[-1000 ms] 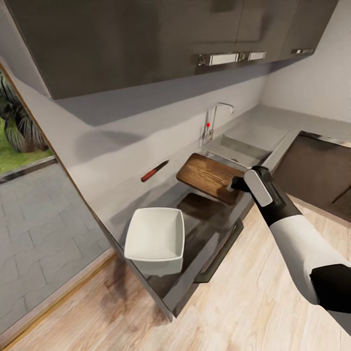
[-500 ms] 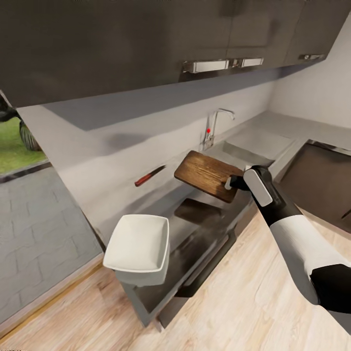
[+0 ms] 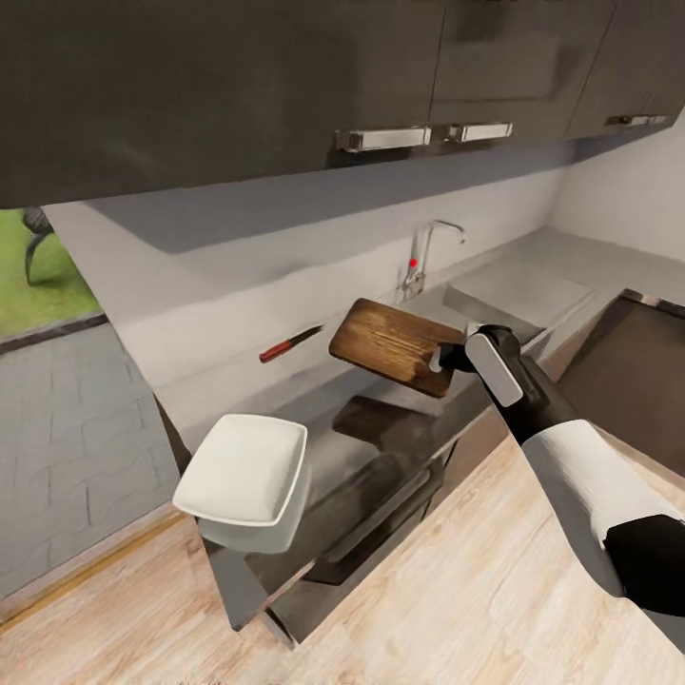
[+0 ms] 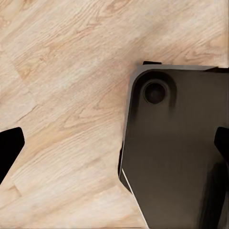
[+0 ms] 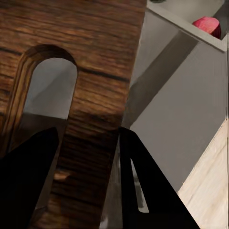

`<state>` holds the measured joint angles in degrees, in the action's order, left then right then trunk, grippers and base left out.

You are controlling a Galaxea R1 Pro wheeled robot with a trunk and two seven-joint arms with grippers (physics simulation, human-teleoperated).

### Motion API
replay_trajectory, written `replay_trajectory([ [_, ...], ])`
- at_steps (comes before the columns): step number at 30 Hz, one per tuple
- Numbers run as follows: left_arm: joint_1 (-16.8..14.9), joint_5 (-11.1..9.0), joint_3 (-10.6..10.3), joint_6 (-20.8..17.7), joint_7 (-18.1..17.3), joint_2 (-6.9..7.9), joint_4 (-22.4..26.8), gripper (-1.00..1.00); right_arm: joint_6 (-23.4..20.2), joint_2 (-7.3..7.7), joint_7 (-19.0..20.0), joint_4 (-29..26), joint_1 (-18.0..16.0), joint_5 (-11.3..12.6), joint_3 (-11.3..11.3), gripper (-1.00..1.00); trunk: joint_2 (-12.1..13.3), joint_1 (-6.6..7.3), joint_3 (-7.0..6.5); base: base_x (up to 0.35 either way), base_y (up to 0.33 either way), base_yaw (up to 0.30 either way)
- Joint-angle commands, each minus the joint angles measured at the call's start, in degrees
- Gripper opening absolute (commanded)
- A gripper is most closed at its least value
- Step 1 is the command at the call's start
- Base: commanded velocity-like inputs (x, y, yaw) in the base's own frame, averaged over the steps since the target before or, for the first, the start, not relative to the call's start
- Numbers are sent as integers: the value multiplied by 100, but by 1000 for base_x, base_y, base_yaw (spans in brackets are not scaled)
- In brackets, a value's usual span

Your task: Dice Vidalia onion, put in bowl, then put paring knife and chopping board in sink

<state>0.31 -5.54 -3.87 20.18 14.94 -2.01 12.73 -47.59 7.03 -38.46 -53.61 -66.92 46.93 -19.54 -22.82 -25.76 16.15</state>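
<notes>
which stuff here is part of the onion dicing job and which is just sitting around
Part of the job:
- brown wooden chopping board, held up by the right claw
- red-handled paring knife
- white squarish bowl
- grey steel sink with chrome tap
- pinkish-red onion
- grey steel countertop

Just there:
- dark wall cabinets
- wooden floor

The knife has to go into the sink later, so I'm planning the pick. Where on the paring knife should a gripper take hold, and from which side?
Grip the red handle of the paring knife, not the dark blade. It lies flat on the countertop near the back wall, so coming down from above, fingers straddling the slim handle, looks best. The wall probably blocks an approach from behind.
</notes>
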Motion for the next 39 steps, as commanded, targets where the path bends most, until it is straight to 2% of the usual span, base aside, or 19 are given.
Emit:
replay_trajectory([
  [1, 1, -59, -43, 12, 26, 1, 10, 100, 4, 10, -51, -9, -5, 71, -25, -100, -10, -2, 5, -138, -325, 221],
  [11, 2, -61, -43, 12, 26, -1, 10, 100, 4, -7, -36, -9, -5, 71, -43, -100, -10, -2, -20, -139, -325, 233],
  [17, 1, -61, -43, 12, 29, -1, 12, 100, 10, -19, -32, -9, -5, 71, -251, -100, -10, -2, -21, -114, -325, 242],
  [28, 0, -61, -37, 5, 35, -1, 12, 100, 13, -34, -29, -10, -5, 71, -313, -100, -10, -2, -21, -80, -325, 242],
  [32, 1, -61, -35, 4, 35, -1, 13, 100, 8, -29, 160, -10, -5, 71, -340, -100, -10, -2, -21, -9, -325, 241],
  [39, 2, -61, -34, 5, 35, -1, 12, 100, 8, -26, 254, -9, -5, 71, -447, -100, -10, -2, -21, -1, -325, 240],
])
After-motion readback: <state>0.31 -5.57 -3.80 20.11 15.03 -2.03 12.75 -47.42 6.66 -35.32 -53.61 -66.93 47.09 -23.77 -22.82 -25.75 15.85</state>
